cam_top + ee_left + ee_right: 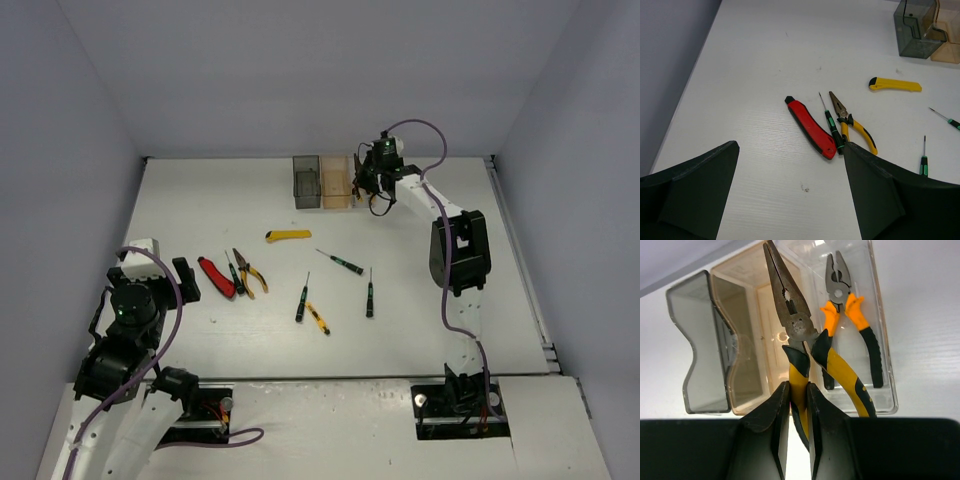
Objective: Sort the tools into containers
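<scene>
**Pliers held over the bins, drop pending**

I have the right tool (797,390) clenched on one yellow handle of the held pliers (792,315), with the nose pointing away from the wrist camera. They hang above the far row of bins. In that view they lie across the wall between the orange bin (750,300) and the clear bin (865,270). I can't judge their height over the rims from here. The clear bin already holds the orange pliers (855,315), so I judge this step to be adding a second pair to it. The grey bin (695,350) looks empty.

Next I want to shift the pliers towards the clear bin, so nose and handles clear the shared wall, then lower and let go. The free handle hangs splayed and could catch a rim.

The left tool (790,145) is spread wide, holds nothing and hovers over the worktop (755,60). Ahead of it lie the cutter (811,129), a screwdriver (830,122) and the loose pliers (852,127). The knife (895,85) lies farther off. Most of the sorting remains.

I can read no brand, label or writing on any tool or bin.
</scene>
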